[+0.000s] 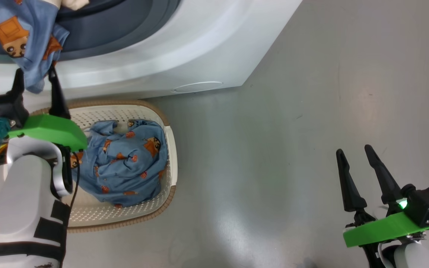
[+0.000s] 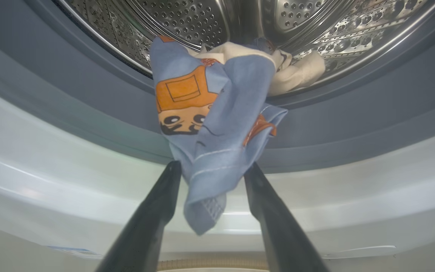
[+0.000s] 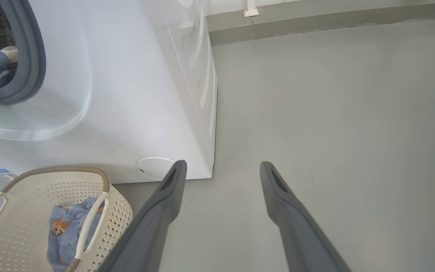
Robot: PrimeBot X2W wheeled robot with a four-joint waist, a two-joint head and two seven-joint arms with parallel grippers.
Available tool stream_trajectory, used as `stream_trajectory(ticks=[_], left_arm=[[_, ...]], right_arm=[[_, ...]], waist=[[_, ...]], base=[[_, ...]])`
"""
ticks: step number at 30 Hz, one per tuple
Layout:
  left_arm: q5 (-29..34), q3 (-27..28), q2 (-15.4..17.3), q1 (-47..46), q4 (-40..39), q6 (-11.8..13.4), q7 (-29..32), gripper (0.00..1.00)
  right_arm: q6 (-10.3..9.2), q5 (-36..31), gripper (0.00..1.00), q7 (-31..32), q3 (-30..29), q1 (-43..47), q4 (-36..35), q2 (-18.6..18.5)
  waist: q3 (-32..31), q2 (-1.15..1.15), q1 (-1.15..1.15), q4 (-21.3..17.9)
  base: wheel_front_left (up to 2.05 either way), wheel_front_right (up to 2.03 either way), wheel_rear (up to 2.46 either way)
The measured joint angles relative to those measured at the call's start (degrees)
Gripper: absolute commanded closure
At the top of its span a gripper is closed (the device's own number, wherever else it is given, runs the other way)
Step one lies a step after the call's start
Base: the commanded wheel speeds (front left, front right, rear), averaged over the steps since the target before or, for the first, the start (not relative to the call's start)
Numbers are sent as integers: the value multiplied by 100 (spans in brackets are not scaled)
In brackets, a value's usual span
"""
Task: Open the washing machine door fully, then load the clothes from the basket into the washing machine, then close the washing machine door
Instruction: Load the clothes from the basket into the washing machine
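I find left pincer [image 2: 212,165] open, clothes [image 2: 210,124] hanging between its jaws from the washing machine [image 2: 51,170] mouth; right pincer [image 1: 353,149] open above floor [image 1: 274,149].

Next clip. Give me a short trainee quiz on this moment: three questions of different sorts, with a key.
1. True or false: the basket is empty.
2. Where is the printed garment at the washing machine?
A. Wholly inside the drum.
B. Draped over the grey gasket, hanging out of the opening.
C. On the floor.
3. Which hand has that garment's hanging end between its spread fingers?

Key
1. False: a blue printed garment lies in it.
2. B.
3. The left hand.
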Motion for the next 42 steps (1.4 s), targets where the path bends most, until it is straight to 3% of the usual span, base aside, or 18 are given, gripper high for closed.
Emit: stream_trajectory(ticks=[1,2,4,5,6,7,8,23,34,42], left_arm=[[19,19,-8,0,-12,0,0,36],[20,45,-13,0,-23,-1,0,52],[25,82,-21,0,-46,-9,0,63],[47,98,-29,0,-54,-29,0,78],[77,113,-38,0,-60,-52,0,78],[100,130,-51,0,-68,-51,0,98],[133,145,-57,0,-73,-51,0,100],[242,281,-201,-498,-108,-168,0,100],[370,299,-82,-1951,1276,-202,-1,100],[625,207,426,-3162,2395,-277,-1,100]], right_arm=[[0,0,0,0,4,-26,2,0],[0,0,0,0,7,-62,1,1],[0,0,0,0,12,-98,1,1],[0,0,0,0,14,-98,2,1],[0,1,0,0,15,-98,2,1],[0,5,0,0,15,-98,2,1],[0,5,0,0,16,-98,3,1],[0,47,0,0,108,-98,49,34],[0,211,0,0,377,-97,212,94],[0,332,0,0,565,-92,296,129]], waist=[[0,0,0,6],[2,0,0,8],[3,0,0,10],[4,0,0,10],[4,0,0,9],[4,0,0,8],[3,0,0,4],[-5,0,0,-78],[-27,0,0,-456],[114,0,0,-881]], base=[[0,0,0],[0,0,0],[0,0,0],[0,0,0],[0,0,0],[0,0,0],[0,0,0],[0,0,0],[0,0,0],[0,0,0]])
